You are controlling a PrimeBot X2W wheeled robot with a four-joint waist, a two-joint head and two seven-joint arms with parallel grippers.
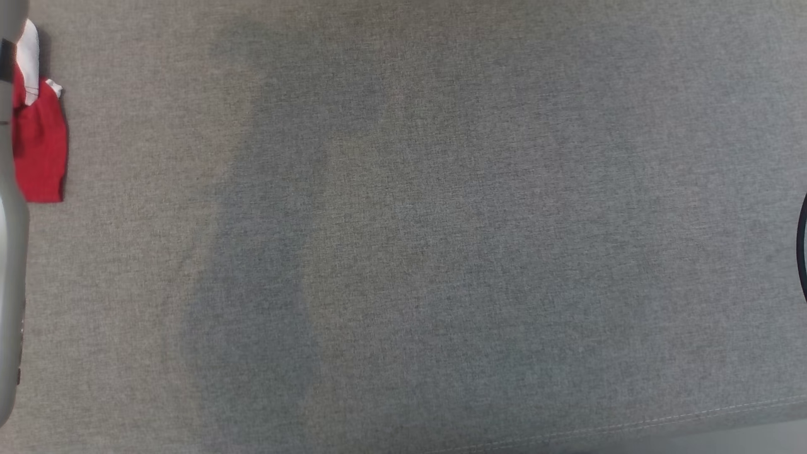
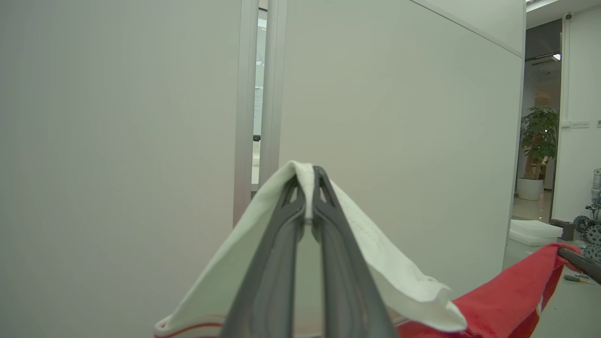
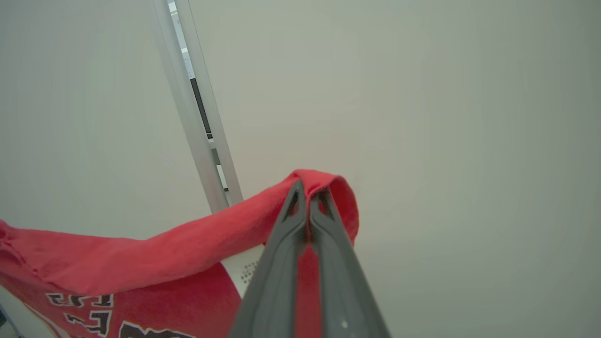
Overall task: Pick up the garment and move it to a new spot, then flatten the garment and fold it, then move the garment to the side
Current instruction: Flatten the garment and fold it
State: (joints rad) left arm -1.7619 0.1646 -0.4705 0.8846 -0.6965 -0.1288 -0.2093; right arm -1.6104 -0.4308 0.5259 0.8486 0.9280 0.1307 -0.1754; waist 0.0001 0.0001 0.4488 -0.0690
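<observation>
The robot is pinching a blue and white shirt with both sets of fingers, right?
Not blue: the shirt is red and white. The right wrist view shows its red cloth pinched in the right gripper, and the left gripper does pinch the white part.

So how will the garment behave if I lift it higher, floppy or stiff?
Likely floppy: the garment sags between the left gripper and right gripper. Probably light, since thin cloth drapes over small pinches. It may slip; each gripper holds just a narrow fold.
</observation>
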